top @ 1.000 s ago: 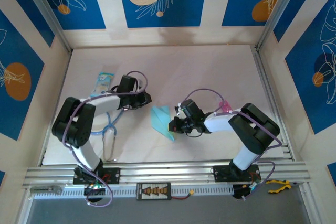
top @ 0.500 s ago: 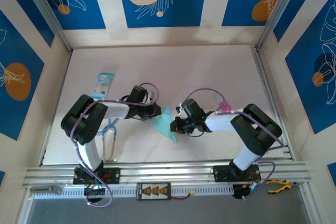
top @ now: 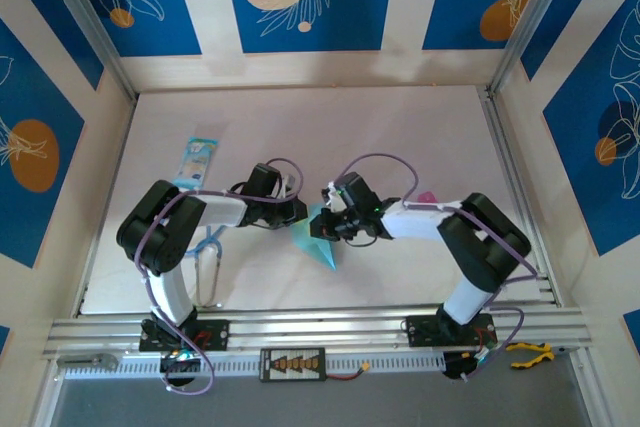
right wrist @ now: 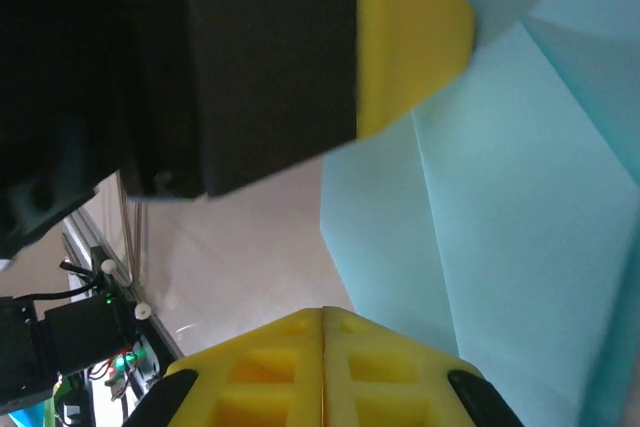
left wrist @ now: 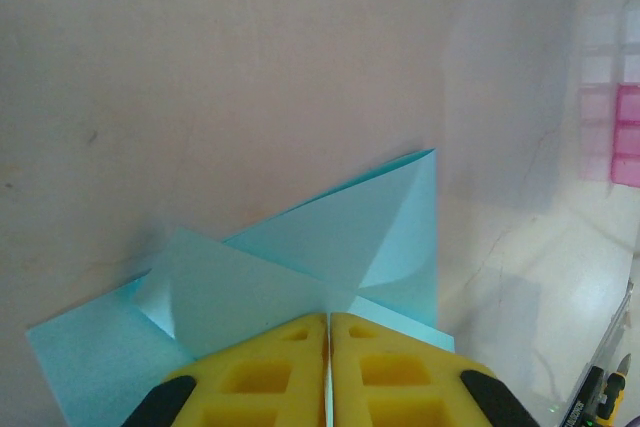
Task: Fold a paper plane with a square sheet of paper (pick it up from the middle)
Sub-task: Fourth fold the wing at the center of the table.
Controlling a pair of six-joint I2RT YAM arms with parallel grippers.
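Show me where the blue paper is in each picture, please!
Top external: the blue paper lies mid-table, between the two arms' tips.
Left wrist: the blue paper is at lower centre, just above the left gripper.
Right wrist: the blue paper is on the right side.
Shared landmark: the left gripper, whose tip meets the paper; in the right wrist view it is the black-and-yellow block at the top.
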